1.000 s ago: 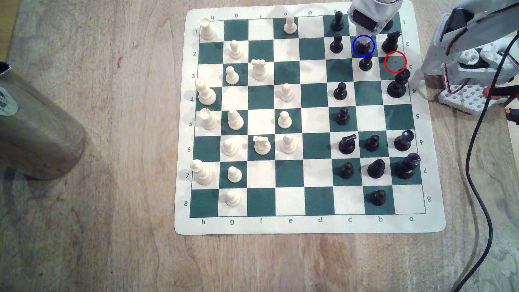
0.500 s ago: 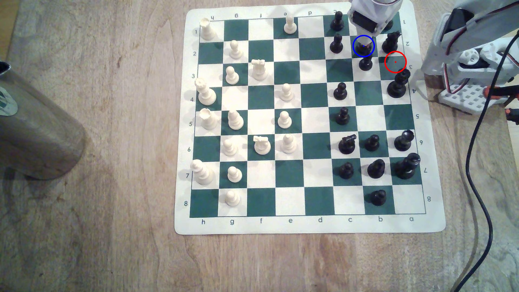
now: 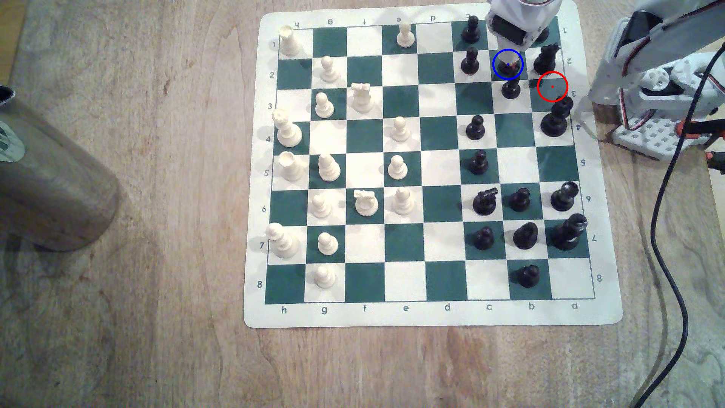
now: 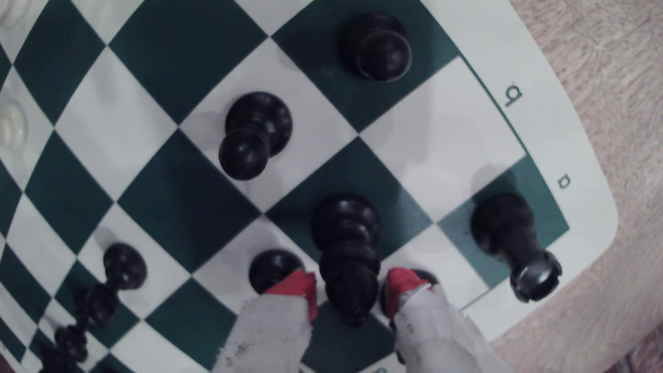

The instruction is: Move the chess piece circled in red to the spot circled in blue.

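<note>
Black chess piece standing on the blue-ringed square

The chess piece (image 4: 348,251) is glossy black plastic with a round base, ringed collars up its stem and a rounded top. It stands upright, its base resting on the spot circled in blue (image 3: 499,67), a dark green square near the board's far corner on the exterior view's right, its dark body showing inside the ring.

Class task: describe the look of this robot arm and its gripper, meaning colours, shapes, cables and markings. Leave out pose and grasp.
The arm is white plastic with black motor blocks, thin red and white wires, and a perforated white base. A black cable trails beside it. The gripper has two white, scuffed fingers tipped in red.
</note>
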`<state>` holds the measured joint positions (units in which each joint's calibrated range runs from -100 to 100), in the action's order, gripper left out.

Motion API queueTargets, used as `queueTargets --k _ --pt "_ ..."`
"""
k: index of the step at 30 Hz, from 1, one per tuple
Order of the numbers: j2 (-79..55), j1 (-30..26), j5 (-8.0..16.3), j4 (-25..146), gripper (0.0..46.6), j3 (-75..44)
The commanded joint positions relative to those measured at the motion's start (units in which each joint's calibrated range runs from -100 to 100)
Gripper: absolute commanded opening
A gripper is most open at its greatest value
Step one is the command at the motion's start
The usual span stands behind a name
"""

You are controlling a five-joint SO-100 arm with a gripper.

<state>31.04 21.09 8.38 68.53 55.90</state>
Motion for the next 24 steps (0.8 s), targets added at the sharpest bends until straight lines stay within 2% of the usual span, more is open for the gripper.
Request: queueTargets --k 1,18,24 --pt "0.79 0.3 -0.15 0.11 12.8 -0.68" --pt "8.01 1.79 -0.34 4.37 15.2 -3.86" --pt "17.17 -0.64 0.34 11.33 15.8 -4.49"
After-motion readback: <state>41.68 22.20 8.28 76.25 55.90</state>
